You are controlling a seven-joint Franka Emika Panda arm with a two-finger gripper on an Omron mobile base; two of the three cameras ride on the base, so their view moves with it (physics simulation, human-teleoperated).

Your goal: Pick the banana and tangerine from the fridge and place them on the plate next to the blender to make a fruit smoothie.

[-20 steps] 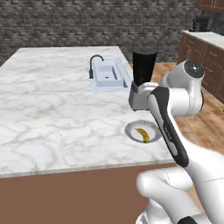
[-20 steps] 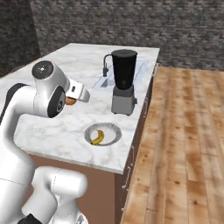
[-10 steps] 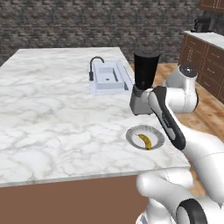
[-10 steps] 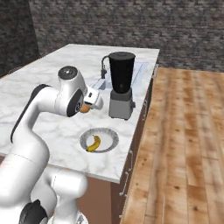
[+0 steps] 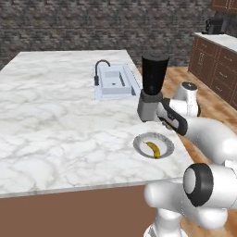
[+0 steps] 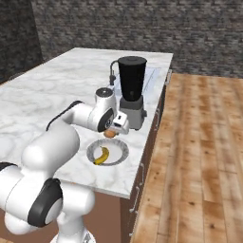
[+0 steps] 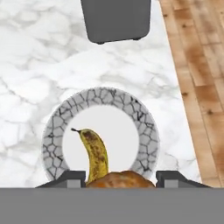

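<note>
the pincer [image 7: 120, 180] holds the round orange tangerine [image 7: 120, 179] between its two dark tips, right above the near edge of the plate [image 7: 144, 127]. the yellow banana [image 7: 95, 154] lies on the plate, and its stem end points away. past the plate the grey base of the blender [image 7: 116, 19] stands on the white marble surface [image 7: 35, 70], and a wooden floor [image 7: 201, 74] runs along the right.

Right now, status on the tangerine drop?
Tool shut on tangerine, above plate. Banana already on plate, beside blender. Nothing blocking.

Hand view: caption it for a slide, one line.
Gripper holds the tangerine above the plate, where the banana already lies, the blender just beyond.
</note>
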